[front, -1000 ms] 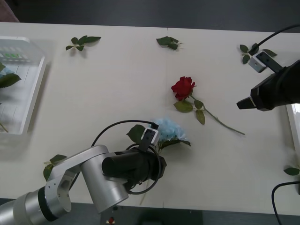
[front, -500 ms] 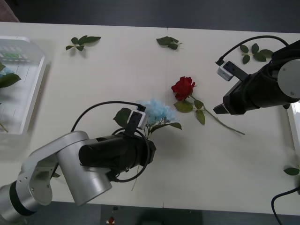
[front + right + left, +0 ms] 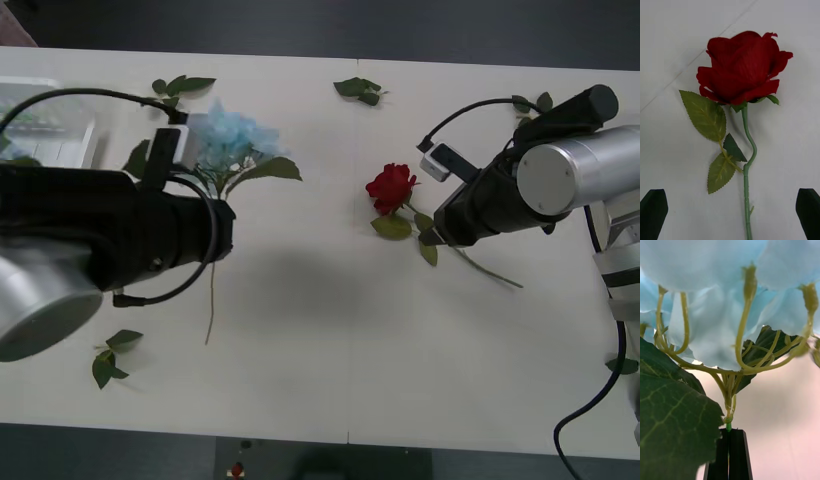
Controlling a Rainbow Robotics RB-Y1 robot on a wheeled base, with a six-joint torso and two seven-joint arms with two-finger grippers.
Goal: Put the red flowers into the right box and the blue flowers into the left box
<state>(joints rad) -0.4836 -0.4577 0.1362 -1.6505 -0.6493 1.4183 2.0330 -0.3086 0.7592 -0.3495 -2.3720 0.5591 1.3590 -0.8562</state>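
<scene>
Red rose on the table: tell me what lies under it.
Bare white table lies under the red rose. The right hand, open, straddles its stem. The stretch of stem under that arm in the front view is covered.

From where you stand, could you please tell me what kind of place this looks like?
Probably a lab bench set up for a sorting trial: a plain white table strewn with artificial flowers, a white plastic box at its edge, and two robot arms, the left claw holding a blue flower.
</scene>
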